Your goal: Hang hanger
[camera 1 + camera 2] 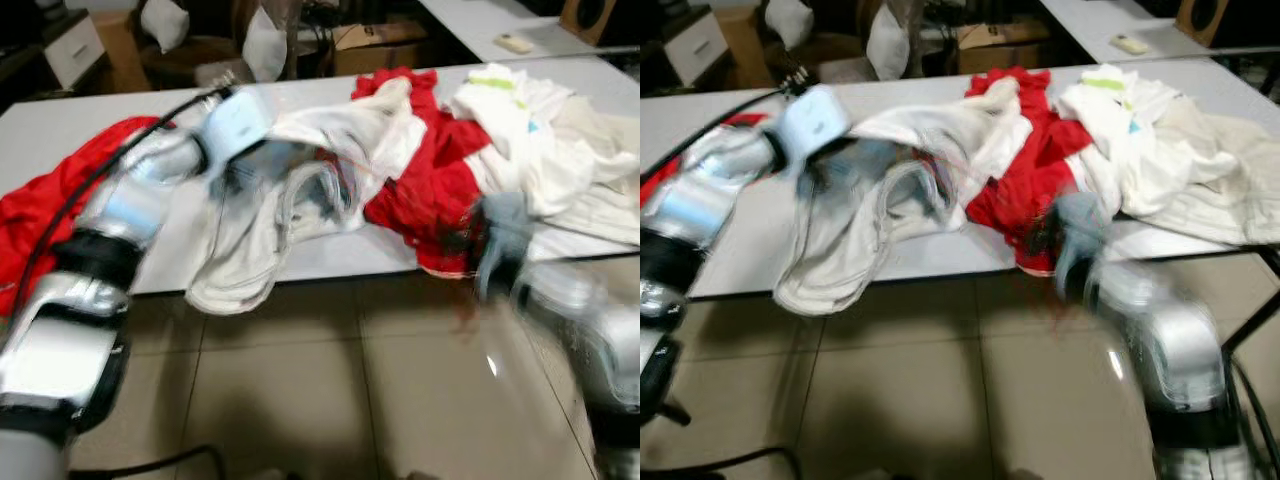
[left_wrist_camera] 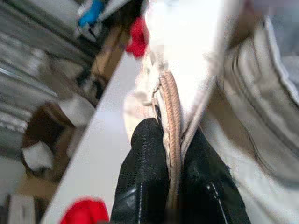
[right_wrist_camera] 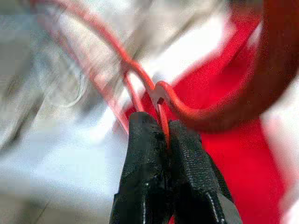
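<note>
While both arms appear blurred in the head views, the wrist views give clear evidence of each grip. Left gripper [image 2: 170,154]: fingers pressed together on a cream-white cloth garment [image 1: 270,220], pinching a ribbed beige seam of it. That garment lies crumpled on the long white table [image 1: 60,125] and droops over the near edge toward the tiled floor [image 1: 330,390]. Right gripper [image 3: 163,135]: fingers clamped on a thin red wire hanger [image 3: 140,79], close to where the wire bends into its hook. In the head views this gripper sits at the table's near edge, against a red cloth garment [image 1: 435,190], with a heap of white clothes [image 1: 545,140] just beyond.

Assessment: the step in hand appears to be fitting the hanger into the cream garment, one gripper holding each. The garment does not look to be on the hanger yet. The next move would call for feeding the hanger's arm into the opening held by the left gripper, without the wire catching the neighbouring red cloth.
</note>
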Robot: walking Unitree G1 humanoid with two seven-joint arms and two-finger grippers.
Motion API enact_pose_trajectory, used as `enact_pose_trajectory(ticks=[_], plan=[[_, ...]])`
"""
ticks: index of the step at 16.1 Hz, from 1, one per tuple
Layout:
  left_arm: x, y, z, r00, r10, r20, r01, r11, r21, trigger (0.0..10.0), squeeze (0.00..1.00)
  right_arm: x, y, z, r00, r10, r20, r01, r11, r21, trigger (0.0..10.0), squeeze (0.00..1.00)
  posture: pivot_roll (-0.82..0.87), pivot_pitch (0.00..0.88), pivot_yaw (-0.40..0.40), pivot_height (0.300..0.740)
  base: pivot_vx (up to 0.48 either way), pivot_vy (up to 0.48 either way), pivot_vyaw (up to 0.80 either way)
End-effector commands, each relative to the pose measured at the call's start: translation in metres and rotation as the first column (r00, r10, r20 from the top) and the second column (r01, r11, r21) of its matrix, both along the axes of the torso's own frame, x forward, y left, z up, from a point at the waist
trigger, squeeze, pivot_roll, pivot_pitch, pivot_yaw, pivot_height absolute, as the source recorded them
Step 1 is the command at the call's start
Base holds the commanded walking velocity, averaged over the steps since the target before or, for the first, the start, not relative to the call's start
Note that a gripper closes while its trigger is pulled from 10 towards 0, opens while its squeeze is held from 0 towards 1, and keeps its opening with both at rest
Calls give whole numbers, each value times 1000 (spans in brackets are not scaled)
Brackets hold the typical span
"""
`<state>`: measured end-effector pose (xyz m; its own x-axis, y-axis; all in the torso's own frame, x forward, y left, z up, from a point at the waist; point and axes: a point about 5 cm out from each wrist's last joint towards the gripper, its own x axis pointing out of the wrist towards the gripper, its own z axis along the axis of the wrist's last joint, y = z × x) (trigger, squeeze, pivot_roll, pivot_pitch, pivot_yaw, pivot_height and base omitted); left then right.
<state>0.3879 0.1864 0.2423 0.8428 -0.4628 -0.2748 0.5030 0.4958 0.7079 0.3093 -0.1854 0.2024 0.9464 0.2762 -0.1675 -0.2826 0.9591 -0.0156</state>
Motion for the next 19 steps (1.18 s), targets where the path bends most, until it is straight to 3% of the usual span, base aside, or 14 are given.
enact_pose_trajectory(ticks=[1, 2, 3, 4, 5, 6, 7, 8, 9, 11, 12, 14, 19], plan=[[-2, 24, 13, 999, 40, -11, -40, 999, -36, 0, 0, 9, -12, 38, 981, -52, 186, 45, 998, 38, 10000, 0, -163, 0, 90, 740, 0, 0, 0], [-4, 39, 25, 998, 57, 7, -57, 998, -35, 0, 0, 15, -15, 60, 964, -54, 262, 34, 996, 81, 10000, 0, -151, 0, 84, 740, 0, 0, 0], [-4, 45, 32, 997, 68, 22, -67, 997, -27, 0, 0, 16, -16, 67, 957, -57, 286, 29, 994, 102, 10000, 0, -145, 0, 79, 740, 0, 0, 0], [-7, 53, 57, 996, 73, 60, -66, 992, -106, 0, 0, 20, -19, 79, 947, -56, 317, 13, 990, 138, 10000, 0, -130, 0, 68, 740, 0, 0, 0], [-10, 51, 72, 996, 51, 71, -37, 984, -175, 0, 0, 21, -17, 75, 956, -35, 292, -5, 991, 135, 10000, 0, -119, 0, 62, 740, 0, 0, 0], [-16, 31, 85, 997, -65, 37, 74, 929, -362, 0, 0, 23, -10, 44, 986, 7, 166, -20, 997, 75, 10000, 0, -106, 0, 61, 740, 0, 0, 0], [-17, 24, 83, 994, -104, 17, 101, 908, -407, 0, 0, 23, -9, 35, 991, 13, 131, -20, 998, 55, 10000, 0, -106, 0, 61, 740, 0, 0, 0], [-21, 2, 69, 980, -190, -52, 145, 873, -466, 0, 0, 20, -4, 21, 994, 19, 107, -24, 999, 46, 10000, 0, -96, 0, 62, 740, 0, 0, 0], [-18, -16, 41, 979, -178, -103, 119, 898, -424, 0, 0, 11, 4, 21, 988, 70, 135, -84, 991, 101, 10000, 0, -97, 0, 69, 740, 0, 0, 0], [-5, -31, 16, 989, -90, -115, 27, 888, -459, 0, 0, -10, 11, 24, 962, 205, 180, -233, 960, 155, 10000, 0, -101, 0, 78, 740, 0, 0, 0], [-1, -33, 14, 993, -56, -109, -2, 882, -472, 0, 0, -19, 12, 24, 949, 251, 188, -282, 946, 159, 10000, 0, -103, 0, 81, 740, 0, 0, 0], [11, -25, 22, 993, 85, -86, -118, 839, -531, 0, 0, -59, 9, 14, 895, 422, 142, -440, 886, 145, 10000, 0, -121, 0, 99, 740, 0, 0, 0], [19, -27, 30, 991, 128, -32, -126, 853, -507, 0, 0, -107, 3, -7, 839, 544, -28, -533, 831, 157, 10000, 0, -151, 0, 124, 740, 0, 0, 0]])
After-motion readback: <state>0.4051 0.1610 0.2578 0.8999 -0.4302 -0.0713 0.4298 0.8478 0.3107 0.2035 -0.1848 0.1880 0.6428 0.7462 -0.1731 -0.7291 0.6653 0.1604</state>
